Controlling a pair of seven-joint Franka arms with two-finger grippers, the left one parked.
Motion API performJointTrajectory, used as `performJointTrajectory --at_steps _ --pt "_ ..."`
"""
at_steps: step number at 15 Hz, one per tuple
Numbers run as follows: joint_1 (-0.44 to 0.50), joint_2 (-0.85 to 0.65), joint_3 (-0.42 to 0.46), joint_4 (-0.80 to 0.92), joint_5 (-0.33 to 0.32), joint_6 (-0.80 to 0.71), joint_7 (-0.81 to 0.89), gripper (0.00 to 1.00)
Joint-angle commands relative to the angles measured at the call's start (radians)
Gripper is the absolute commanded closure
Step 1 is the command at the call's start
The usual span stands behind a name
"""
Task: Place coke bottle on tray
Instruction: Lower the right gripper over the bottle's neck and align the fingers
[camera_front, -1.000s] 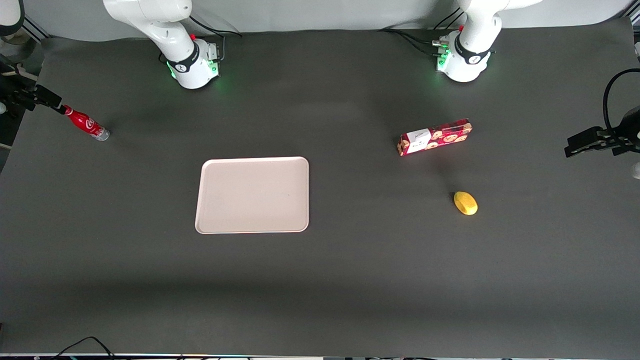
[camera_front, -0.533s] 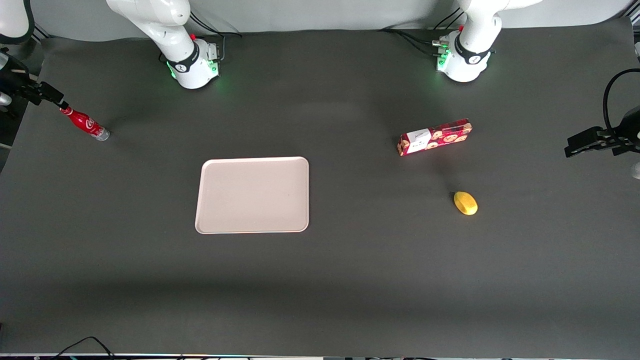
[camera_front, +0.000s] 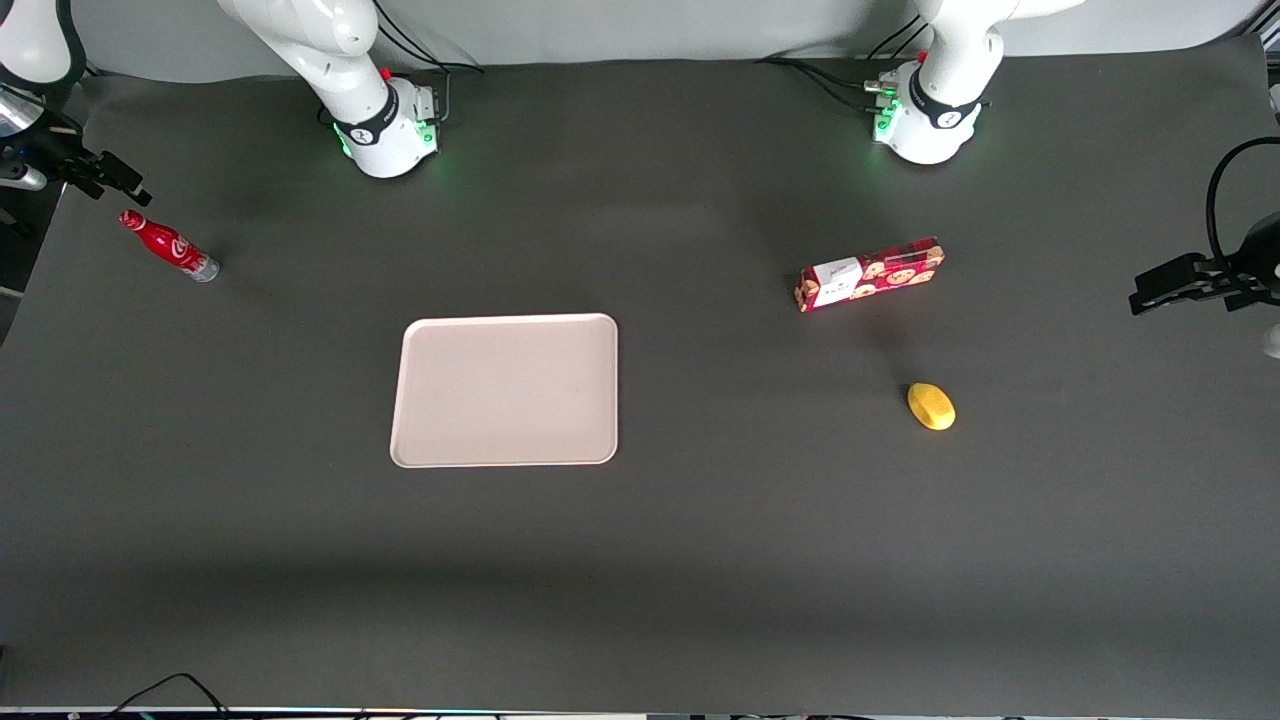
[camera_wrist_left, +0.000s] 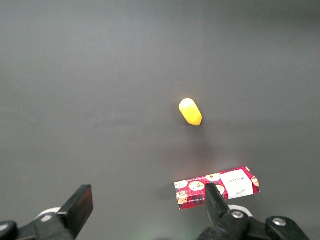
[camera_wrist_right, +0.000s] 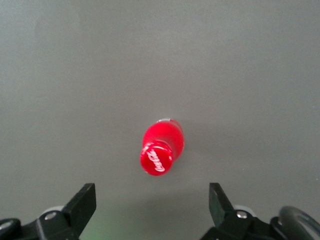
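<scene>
The coke bottle (camera_front: 170, 246), small and red with a red cap and a silvery base, stands on the dark table at the working arm's end. In the right wrist view I look down on its cap and red body (camera_wrist_right: 161, 147). My right gripper (camera_front: 125, 185) hangs above the bottle, open and empty. Its two black fingers (camera_wrist_right: 82, 202) stand wide apart, clear of the cap, around the gripper's centre (camera_wrist_right: 152, 205). The pale pinkish-beige tray (camera_front: 505, 390) lies flat near the table's middle, nearer the front camera than the bottle, with nothing on it.
A red cookie box (camera_front: 870, 273) lies toward the parked arm's end and also shows in the left wrist view (camera_wrist_left: 217, 187). A yellow lemon-like object (camera_front: 931, 406) lies nearer the front camera than the box. The table's edge runs close to the bottle.
My right gripper has come down toward the bottle's cap and farther from the front camera. The bottle stays standing in about the same spot.
</scene>
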Motion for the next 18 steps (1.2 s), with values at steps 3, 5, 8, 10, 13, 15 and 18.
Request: performJointTrajectory --at_steps 3,5,8,10,13,15,18 --pt "0.004 0.093 -0.022 0.008 0.071 0.054 -0.070 0.00" --pt "0.037 0.138 -0.021 0.017 0.097 0.072 -0.067 0.00" --pt "0.048 0.184 -0.021 0.036 0.105 0.098 -0.064 0.00" --pt "0.065 0.189 -0.018 0.049 0.105 0.097 -0.062 0.00" --pt "0.080 0.202 -0.018 0.054 0.106 0.097 -0.061 0.00" --pt "0.079 0.202 -0.018 0.055 0.106 0.095 -0.061 0.03" --pt "0.082 0.207 -0.019 0.072 0.134 0.080 -0.071 0.42"
